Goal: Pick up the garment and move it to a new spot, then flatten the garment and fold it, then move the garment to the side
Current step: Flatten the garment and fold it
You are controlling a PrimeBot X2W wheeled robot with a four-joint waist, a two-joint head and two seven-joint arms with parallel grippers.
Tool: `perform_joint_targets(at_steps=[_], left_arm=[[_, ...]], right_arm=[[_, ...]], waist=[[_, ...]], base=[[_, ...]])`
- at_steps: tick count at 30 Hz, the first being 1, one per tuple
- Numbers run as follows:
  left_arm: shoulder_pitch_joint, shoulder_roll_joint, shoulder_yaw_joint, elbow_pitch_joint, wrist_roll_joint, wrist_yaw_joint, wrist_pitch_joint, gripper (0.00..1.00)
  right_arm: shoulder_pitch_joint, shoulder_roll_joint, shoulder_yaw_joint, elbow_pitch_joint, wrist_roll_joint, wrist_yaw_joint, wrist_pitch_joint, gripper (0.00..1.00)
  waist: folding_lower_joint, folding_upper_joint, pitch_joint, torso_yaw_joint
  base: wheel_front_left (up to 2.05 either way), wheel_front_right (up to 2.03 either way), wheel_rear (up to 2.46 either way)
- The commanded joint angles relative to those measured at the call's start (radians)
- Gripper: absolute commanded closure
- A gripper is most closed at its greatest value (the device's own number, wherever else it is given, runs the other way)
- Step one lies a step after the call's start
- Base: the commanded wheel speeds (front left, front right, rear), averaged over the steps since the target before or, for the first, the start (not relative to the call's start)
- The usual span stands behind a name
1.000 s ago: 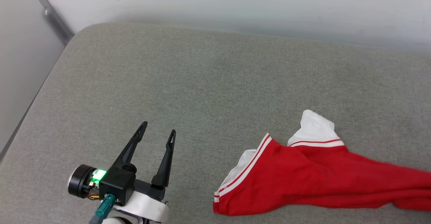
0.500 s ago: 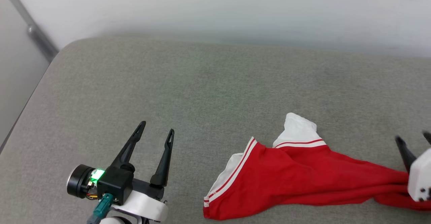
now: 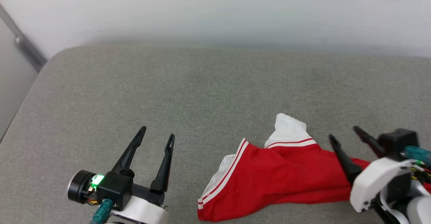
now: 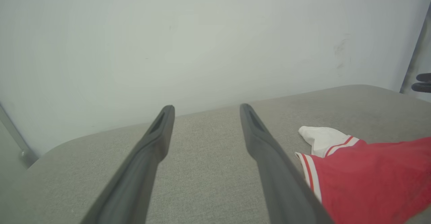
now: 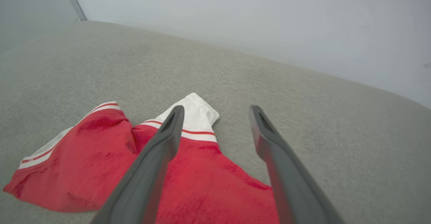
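Note:
The garment (image 3: 279, 180), a red jersey with white sleeves and red-and-white stripe trim, lies bunched on the grey cushion at the lower right; its print is hidden. It also shows at the right of the left wrist view, garment (image 4: 370, 177), and under the right fingers, garment (image 5: 101, 170). My right gripper (image 3: 344, 134) hangs open over the garment's right part, with nothing between its fingers. My left gripper (image 3: 157, 132) stands open to the left of the garment, apart from it and empty.
The grey cushion (image 3: 185, 92) has a rounded corner at the far left. A pale wall (image 3: 215, 12) runs behind it. A grey metal bar (image 3: 23, 47) stands by the left edge.
The camera has shifted, sliding the scene leftward and down. My right gripper has come into view from the right, now open over the garment's right end. The left gripper holds its pose.

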Motion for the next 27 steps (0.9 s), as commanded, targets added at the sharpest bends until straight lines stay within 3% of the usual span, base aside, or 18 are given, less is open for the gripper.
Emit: perform_joint_targets(at_steps=[1,8,13,22,27], left_arm=[[-0.005,0.001,-0.002,-0.001,0.002,-0.003,-0.003,0.0],[-0.039,-0.004,-0.029,0.017,-0.002,-0.007,-0.003,0.0],[-0.067,-0.015,-0.051,0.031,-0.002,-0.007,-0.003,0.0],[-0.109,-0.038,-0.072,0.048,-0.008,-0.009,-0.003,0.0],[-0.125,-0.053,-0.081,0.052,-0.014,-0.009,-0.003,0.0]], right_arm=[[-0.024,-0.01,0.02,0.006,-0.003,0.0,0.024,0.0],[-0.193,-0.052,0.187,0.074,0.009,0.0,0.267,0.0],[-0.332,-0.052,0.234,0.171,0.026,-0.001,0.485,0.0],[-0.47,-0.051,0.262,0.343,0.001,0.0,0.699,0.0],[-0.472,-0.067,0.255,0.412,-0.017,0.0,0.728,0.0]], waist=[[0.0,0.0,0.011,0.005],[0.0,0.0,0.068,0.045],[0.0,0.0,0.112,0.097],[0.0,0.0,0.184,0.204],[0.0,0.0,0.216,0.257]], base=[[0.0,0.0,0.0],[0.0,0.0,0.0],[0.0,0.0,0.0],[0.0,0.0,0.0],[0.0,0.0,0.0]])
